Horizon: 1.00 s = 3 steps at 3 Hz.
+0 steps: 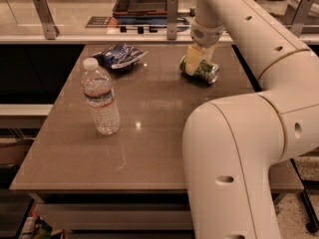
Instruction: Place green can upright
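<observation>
Righting the can (207, 71) calls for a firm grip across its body, near mid-length, so that it cannot roll or slip while it is being turned. Lift it just clear of the table (149, 148), rotate the wrist until the can's axis is vertical, then lower it until one silver end sits flat. Release only once the can bears its own weight. Keep the swing on the side away from the bottle (102, 101).

The can lies on its side, well apart from the bottle, to the right of it and farther back, with one silver end facing right. The gripper (196, 63) hangs from above at the can's left part, on the side nearer the bottle, touching or just over the can and covering part of it. Whether the gripper is spread or clamped on the can cannot be told. The bag (118, 56) lies behind the bottle, clear of the can.
</observation>
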### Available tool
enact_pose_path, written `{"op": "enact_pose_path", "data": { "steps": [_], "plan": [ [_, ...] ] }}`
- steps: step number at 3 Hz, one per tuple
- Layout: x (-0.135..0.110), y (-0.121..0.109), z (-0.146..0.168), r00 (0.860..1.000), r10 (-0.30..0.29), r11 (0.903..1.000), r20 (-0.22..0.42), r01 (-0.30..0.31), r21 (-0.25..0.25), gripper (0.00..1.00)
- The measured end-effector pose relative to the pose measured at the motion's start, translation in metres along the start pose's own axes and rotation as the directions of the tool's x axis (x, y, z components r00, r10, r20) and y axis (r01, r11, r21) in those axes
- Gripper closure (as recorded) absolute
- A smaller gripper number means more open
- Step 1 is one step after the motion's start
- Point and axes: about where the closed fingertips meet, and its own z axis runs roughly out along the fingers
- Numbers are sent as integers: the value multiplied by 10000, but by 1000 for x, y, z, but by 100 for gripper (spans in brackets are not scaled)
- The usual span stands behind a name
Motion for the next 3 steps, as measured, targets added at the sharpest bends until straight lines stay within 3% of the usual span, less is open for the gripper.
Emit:
{"op": "enact_pose_path", "data": {
  "steps": [2, 3],
  "plan": [
    [-10, -4, 8, 9996, -23, 9999, 268, 20, 146, 87],
    [-12, -5, 10, 9995, -31, 9998, 322, 25, 173, 100]
  ]
}}
